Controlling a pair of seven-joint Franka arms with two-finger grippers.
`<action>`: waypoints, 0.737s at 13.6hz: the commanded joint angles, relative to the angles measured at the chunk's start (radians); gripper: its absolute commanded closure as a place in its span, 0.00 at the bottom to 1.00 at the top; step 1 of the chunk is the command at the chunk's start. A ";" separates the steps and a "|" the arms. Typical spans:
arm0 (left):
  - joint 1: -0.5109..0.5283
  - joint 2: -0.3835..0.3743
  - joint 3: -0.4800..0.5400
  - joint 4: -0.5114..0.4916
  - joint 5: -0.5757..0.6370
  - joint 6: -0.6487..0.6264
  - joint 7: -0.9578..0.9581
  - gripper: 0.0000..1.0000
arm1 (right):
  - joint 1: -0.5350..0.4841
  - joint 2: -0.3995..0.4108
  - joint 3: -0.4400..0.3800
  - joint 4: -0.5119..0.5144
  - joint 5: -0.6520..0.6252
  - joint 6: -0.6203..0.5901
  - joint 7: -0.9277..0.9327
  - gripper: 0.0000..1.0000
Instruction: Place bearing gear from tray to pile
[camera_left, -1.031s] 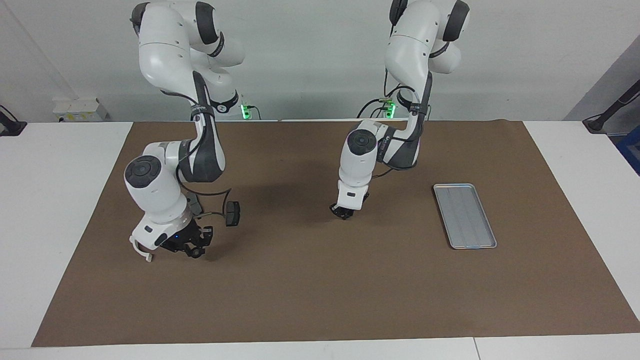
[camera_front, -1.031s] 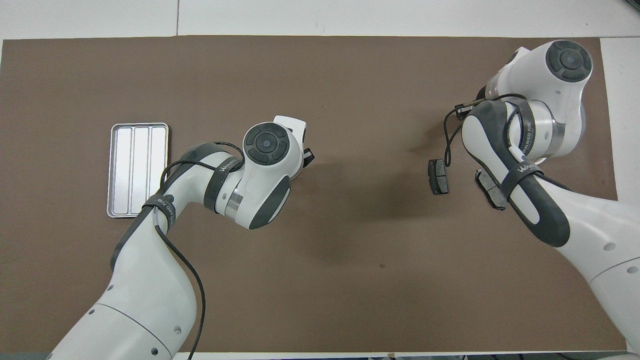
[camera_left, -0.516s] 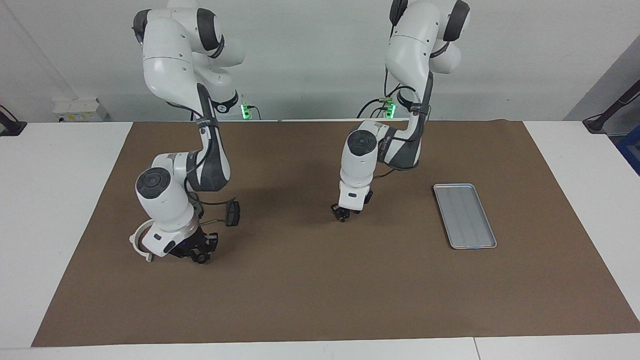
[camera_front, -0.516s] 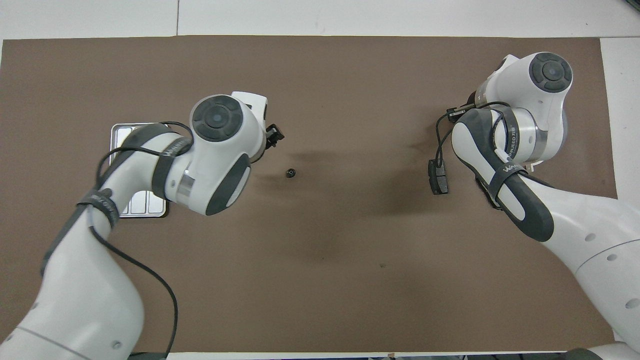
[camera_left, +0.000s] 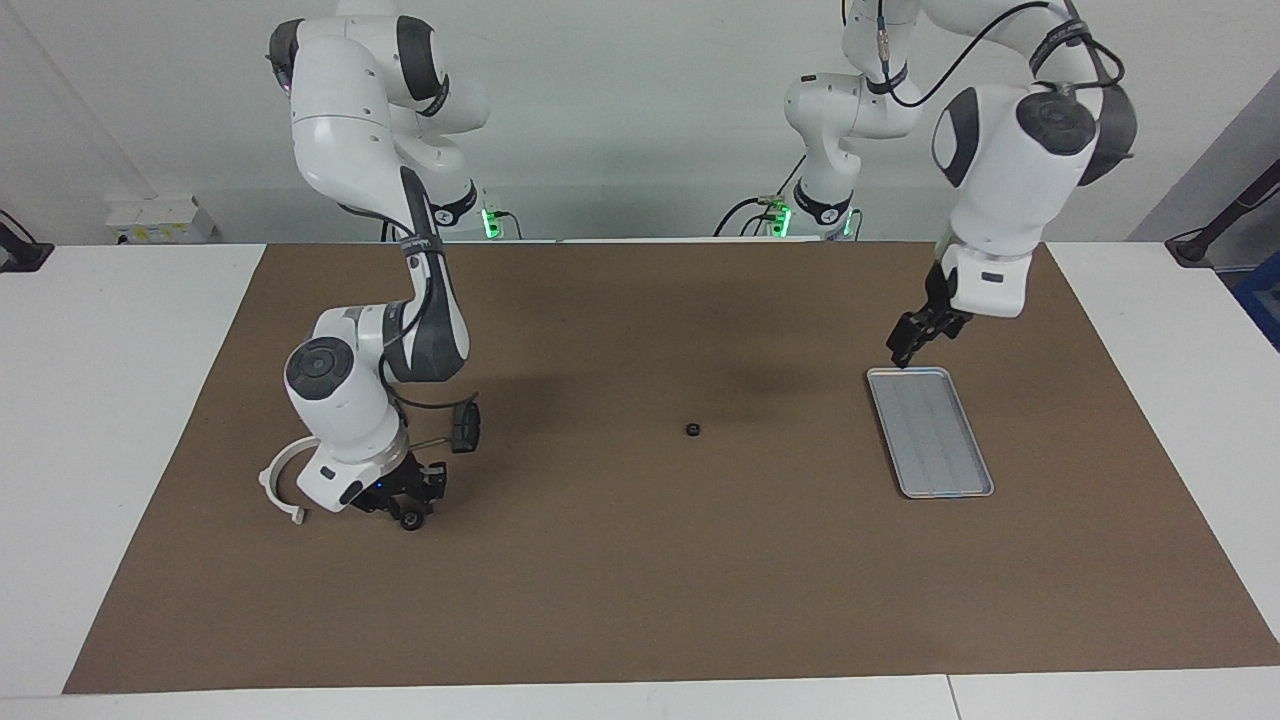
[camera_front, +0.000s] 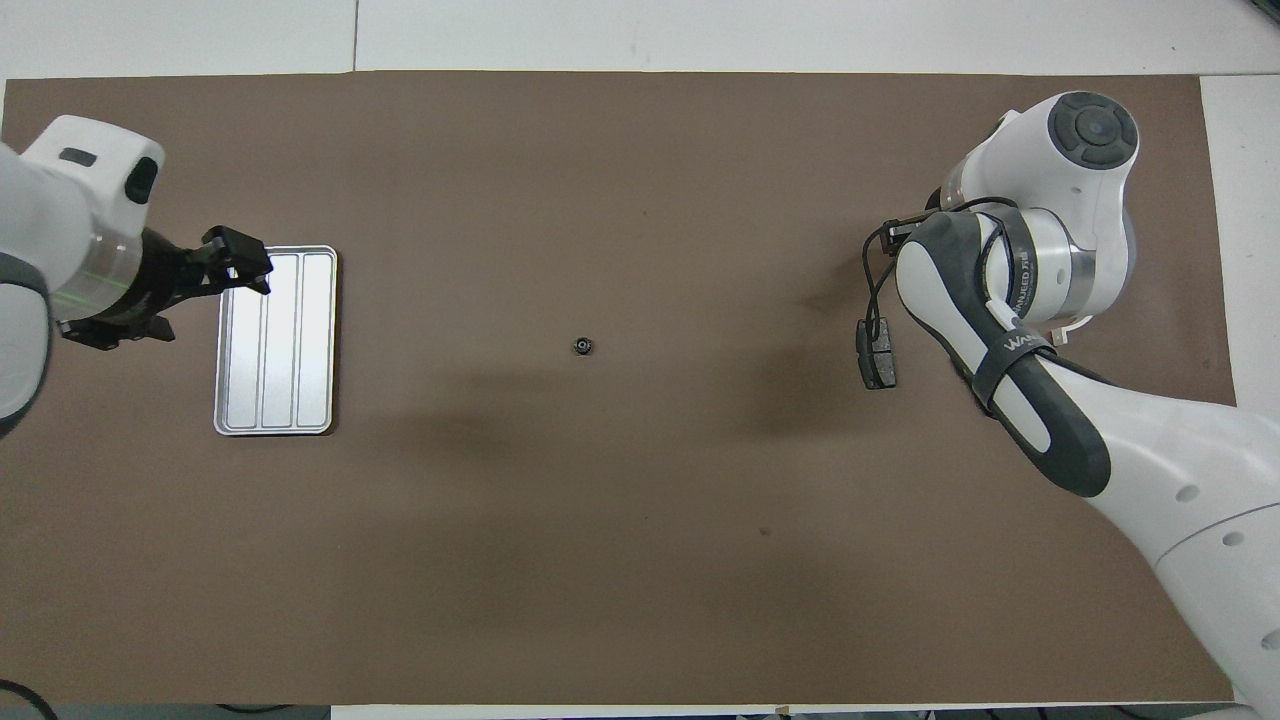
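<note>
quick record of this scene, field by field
gear: on mat mid-table, between tray and pile
tray: toward left arm's end
pile: bracket and pad, toward right arm's end
left end effector: in the air near the tray
right end effector: low beside the bracket
</note>
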 joint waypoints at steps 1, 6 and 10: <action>0.060 -0.079 0.004 -0.039 0.005 -0.088 0.157 0.00 | 0.075 -0.091 0.000 0.037 0.006 -0.172 0.220 0.00; 0.110 -0.097 -0.017 -0.084 0.003 -0.079 0.171 0.00 | 0.325 -0.105 0.010 0.143 0.029 -0.295 0.791 0.00; 0.117 -0.088 -0.030 -0.079 0.003 0.017 0.168 0.00 | 0.454 -0.082 0.011 0.185 0.052 -0.300 1.012 0.00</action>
